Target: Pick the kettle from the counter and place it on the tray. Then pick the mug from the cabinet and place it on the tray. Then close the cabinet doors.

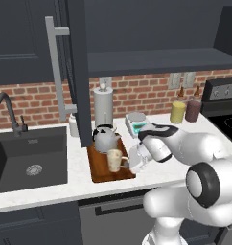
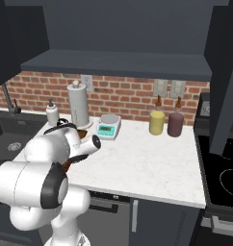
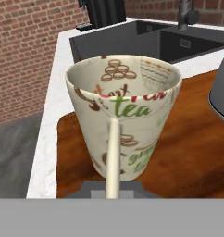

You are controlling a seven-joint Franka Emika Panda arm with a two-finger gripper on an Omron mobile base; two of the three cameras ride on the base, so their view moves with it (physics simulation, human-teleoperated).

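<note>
Over the near end of the tray (image 1: 99,173), my gripper (image 1: 129,165) is nearly closed, pinched on the loop handle of the mug (image 1: 114,160). In the hand view the mug (image 3: 124,113) stands upright right before my fingers, its handle running down toward them, its printed cream wall facing me and its base on or just above the reddish-brown board (image 3: 192,152); I cannot tell whether it touches. My own fingertips show on either side of the handle there.

Just behind the mug on the same tray sits the kettle (image 1: 105,138), silver-grey with its black handle arched over the top, close to the mug but apart from it. The tray lies on the white counter (image 1: 79,184), beside the dark sink (image 1: 27,160).

Above, one cabinet door (image 1: 78,72) hangs open over the tray's far end, its long silver bar handle (image 1: 54,67) facing left. Behind the kettle stands a paper-towel roll (image 1: 103,105); to the right are a small scale (image 2: 109,127), a yellow canister (image 2: 156,121) and a maroon canister (image 2: 175,123).
</note>
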